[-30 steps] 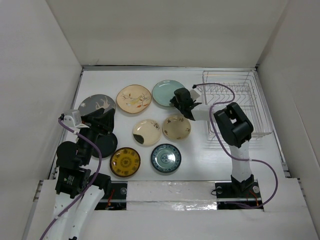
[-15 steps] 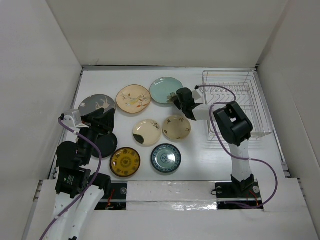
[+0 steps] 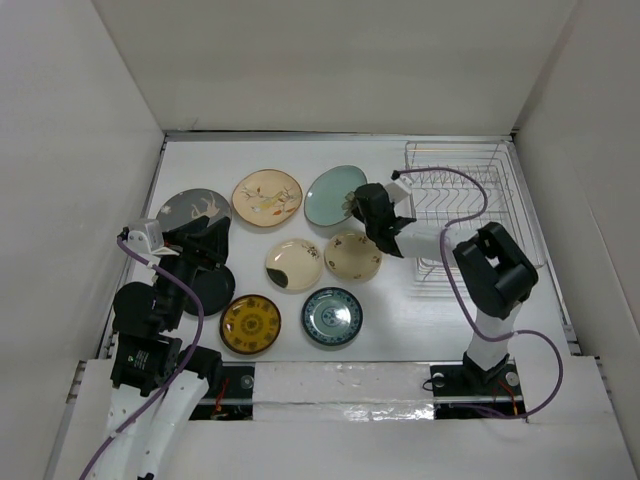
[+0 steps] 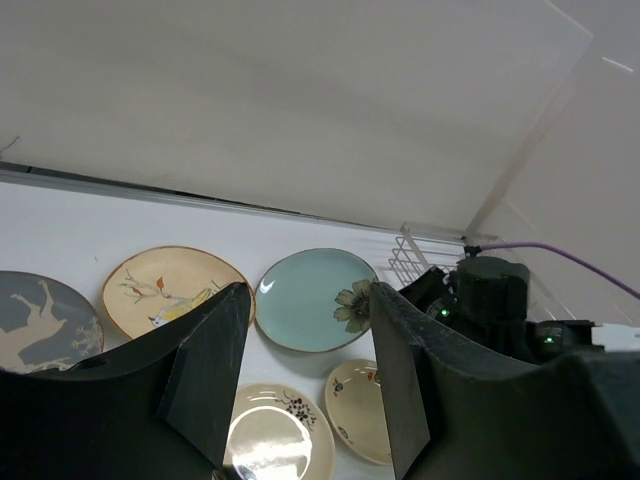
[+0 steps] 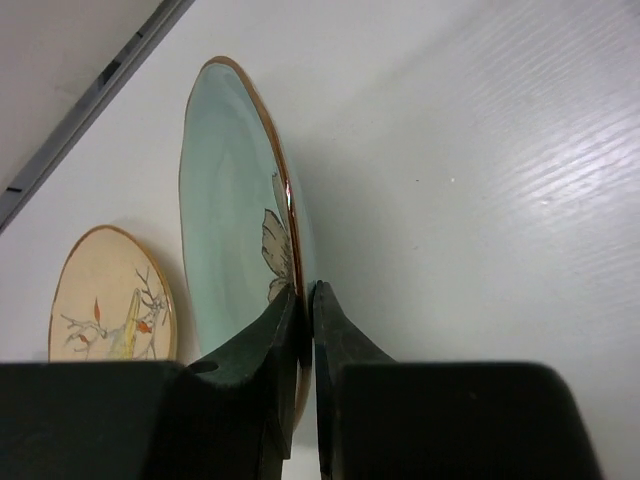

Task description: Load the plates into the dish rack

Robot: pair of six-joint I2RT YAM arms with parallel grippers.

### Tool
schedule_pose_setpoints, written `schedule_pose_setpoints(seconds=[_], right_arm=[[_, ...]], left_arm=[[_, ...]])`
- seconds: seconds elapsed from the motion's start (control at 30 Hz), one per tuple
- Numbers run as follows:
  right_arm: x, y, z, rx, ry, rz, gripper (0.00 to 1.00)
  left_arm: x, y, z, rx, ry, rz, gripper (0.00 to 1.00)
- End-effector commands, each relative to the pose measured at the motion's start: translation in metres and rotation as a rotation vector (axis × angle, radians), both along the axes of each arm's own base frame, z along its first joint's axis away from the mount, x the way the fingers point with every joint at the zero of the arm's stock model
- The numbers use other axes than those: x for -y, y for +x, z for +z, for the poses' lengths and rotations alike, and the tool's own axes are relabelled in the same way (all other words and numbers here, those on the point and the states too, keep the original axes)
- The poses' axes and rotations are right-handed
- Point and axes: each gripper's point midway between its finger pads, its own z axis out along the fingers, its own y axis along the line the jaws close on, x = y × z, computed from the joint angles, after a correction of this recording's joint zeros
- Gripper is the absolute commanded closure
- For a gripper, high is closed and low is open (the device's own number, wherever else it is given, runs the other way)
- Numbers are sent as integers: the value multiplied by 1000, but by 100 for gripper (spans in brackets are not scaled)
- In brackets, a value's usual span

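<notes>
Since a second ago, the right gripper (image 3: 362,208) has been closed onto the rim of the pale green plate (image 3: 333,195), which is now tilted up at upper centre of the overhead view, just left of the dish rack (image 3: 505,180). At left, the left gripper (image 4: 305,292) is held with fingers apart.

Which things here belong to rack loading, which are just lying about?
Job: pale green round ceramic plate in right gripper; cream bird plate; grey deer plate; cream plate with dark patch; cream floral plate; yellow patterned plate; blue-green patterned plate; black plate; silver wire dish rack.
Lying about: only purple arm cables.
</notes>
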Motion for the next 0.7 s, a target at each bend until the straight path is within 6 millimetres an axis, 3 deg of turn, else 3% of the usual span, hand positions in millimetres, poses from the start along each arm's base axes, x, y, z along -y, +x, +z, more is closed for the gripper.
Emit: schedule_pose_setpoints(seconds=[0.0, 0.17, 0.43, 0.47, 0.57, 0.67], right_arm=[[15, 9, 89, 243, 41, -65, 100], [12, 3, 118, 317, 83, 4, 100], [28, -2, 182, 457, 208, 81, 100], [33, -6, 198, 487, 229, 92, 100], [55, -4, 219, 526, 233, 94, 100], [93, -4, 246, 564, 164, 54, 100]], left_arm=[[3, -2, 10, 39, -4, -19, 53], [3, -3, 11, 44, -4, -19, 52], [3, -4, 12, 48, -5, -20, 53], [3, -5, 12, 50, -5, -20, 53], [3, -7, 13, 57, -6, -24, 53], [2, -11, 18, 76, -7, -28, 52]])
